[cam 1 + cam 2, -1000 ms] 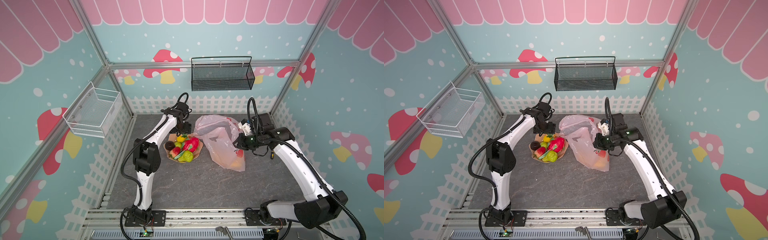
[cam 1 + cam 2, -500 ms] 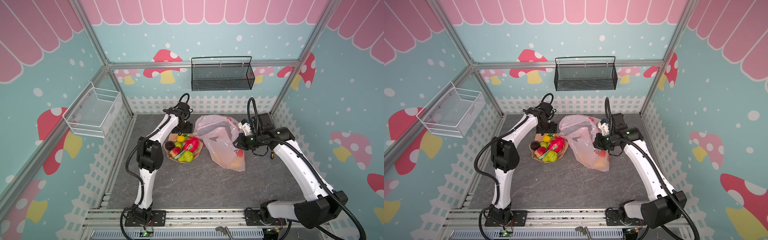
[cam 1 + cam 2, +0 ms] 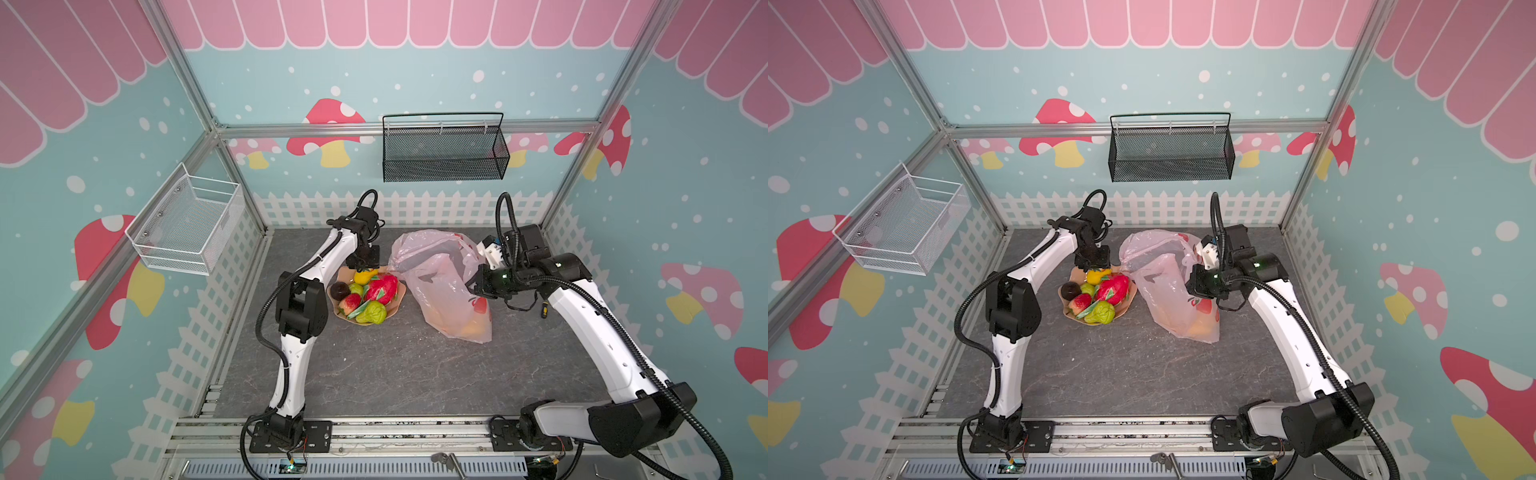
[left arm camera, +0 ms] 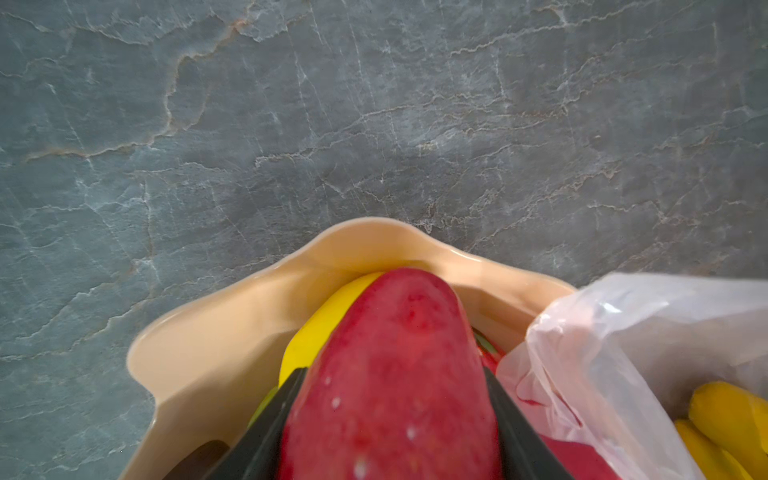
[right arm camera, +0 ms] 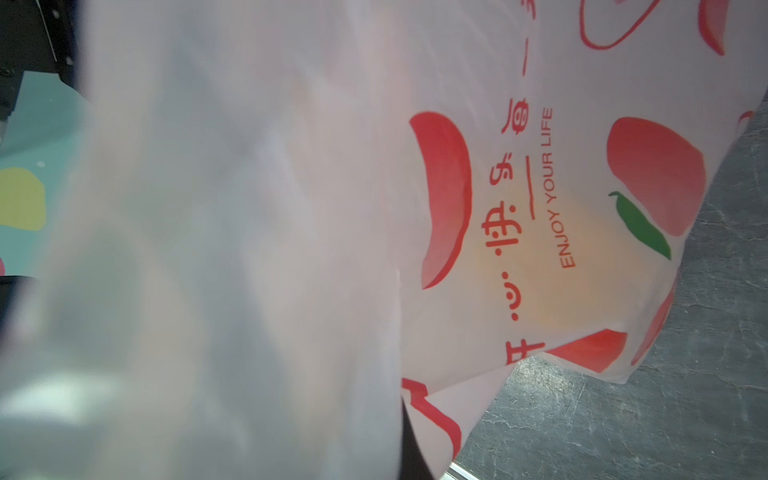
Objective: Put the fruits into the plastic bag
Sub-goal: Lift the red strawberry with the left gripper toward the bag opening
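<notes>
Left fingers (image 4: 266, 436) closed on red fruit (image 4: 390, 374); right fingers (image 3: 473, 286) grip plastic bag (image 3: 440, 291).

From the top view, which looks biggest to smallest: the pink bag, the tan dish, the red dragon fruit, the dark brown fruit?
Largest first:
translucent pink plastic bag
tan wavy-edged dish
red dragon fruit with green tips
round dark brown fruit

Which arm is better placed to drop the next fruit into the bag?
Left: the left pincer grips a red fruit in the dish, beside the plastic bag. The right pincer is occupied holding that bag.
</notes>
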Robot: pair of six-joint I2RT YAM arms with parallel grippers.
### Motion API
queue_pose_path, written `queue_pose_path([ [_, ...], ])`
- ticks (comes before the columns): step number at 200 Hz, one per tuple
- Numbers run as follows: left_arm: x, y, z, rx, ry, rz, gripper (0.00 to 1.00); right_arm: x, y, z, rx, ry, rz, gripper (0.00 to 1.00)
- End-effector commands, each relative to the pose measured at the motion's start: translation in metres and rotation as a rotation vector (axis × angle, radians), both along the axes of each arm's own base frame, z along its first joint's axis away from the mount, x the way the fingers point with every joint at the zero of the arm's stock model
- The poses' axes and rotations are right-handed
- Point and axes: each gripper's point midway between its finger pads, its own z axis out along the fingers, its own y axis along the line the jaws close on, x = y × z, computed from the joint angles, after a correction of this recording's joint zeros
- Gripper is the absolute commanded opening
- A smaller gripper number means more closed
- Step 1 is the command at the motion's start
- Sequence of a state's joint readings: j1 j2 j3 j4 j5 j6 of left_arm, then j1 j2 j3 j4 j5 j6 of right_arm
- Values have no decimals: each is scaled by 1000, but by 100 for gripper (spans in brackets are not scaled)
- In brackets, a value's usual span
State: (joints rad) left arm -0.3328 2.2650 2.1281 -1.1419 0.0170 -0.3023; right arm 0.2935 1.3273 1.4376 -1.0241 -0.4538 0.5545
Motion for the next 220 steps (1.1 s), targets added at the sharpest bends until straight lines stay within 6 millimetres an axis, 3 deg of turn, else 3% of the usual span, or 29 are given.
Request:
queue_pose_path([
  [1,3,1,16,-20,-32,0,52,1,-1,10,3,-32,1,0],
  [30,6,4,50,-28,-114,3,50,1,-1,11,5,-35,0,0],
  [72,2,12,142,-71,-344,11,50,-2,-2,11,4,-39,0,0],
  [103,-28,8,203,-157,-509,-77,48,-2,-2,13,9,-42,5,0],
  [130,-78,-30,237,-253,-641,-357,45,-3,-2,15,10,-50,7,0],
  [145,-111,-59,243,-244,-710,-546,44,-4,-2,15,8,-51,10,0],
  [161,-130,-80,246,-236,-771,-667,41,-4,-2,14,8,-50,16,0],
  [200,-142,-124,241,-332,-745,-801,36,-3,-1,16,9,-55,24,0],
  [220,-136,-149,226,-315,-718,-843,35,-4,-1,17,12,-56,25,0],
])
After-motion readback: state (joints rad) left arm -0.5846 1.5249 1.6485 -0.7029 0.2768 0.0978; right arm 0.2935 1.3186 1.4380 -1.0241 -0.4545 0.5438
